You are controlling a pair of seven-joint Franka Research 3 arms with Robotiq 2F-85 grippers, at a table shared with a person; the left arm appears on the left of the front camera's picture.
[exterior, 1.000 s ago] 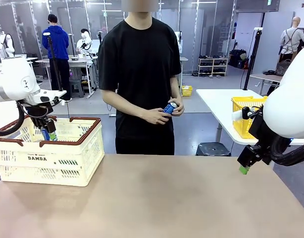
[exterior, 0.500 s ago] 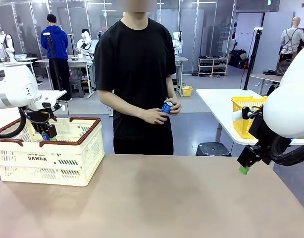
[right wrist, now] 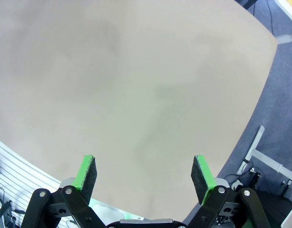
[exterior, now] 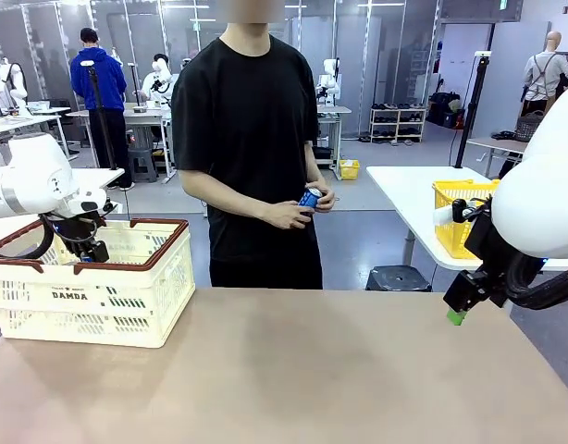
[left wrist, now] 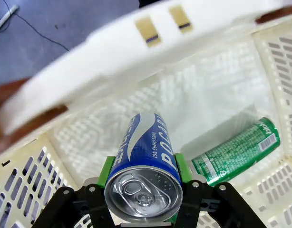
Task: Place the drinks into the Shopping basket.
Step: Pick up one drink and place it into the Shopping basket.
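Inside the basket (exterior: 127,305), at 9 o'clock on the table (right wrist: 136,85), the left gripper (left wrist: 144,167) clamps a blue can (left wrist: 143,142). A green can (left wrist: 236,152) lies on its side at its 3 o'clock. The right gripper (right wrist: 143,164) hangs over the table, fingers spread wide; at 12 o'clock the person's hands (exterior: 298,211) hold a second blue can (exterior: 309,199).

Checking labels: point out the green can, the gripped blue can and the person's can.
green can (left wrist: 236,153): left wrist view, printed side.
gripped blue can (left wrist: 145,166): left wrist view, lettered side.
person's can (exterior: 310,199): front view, blue side.
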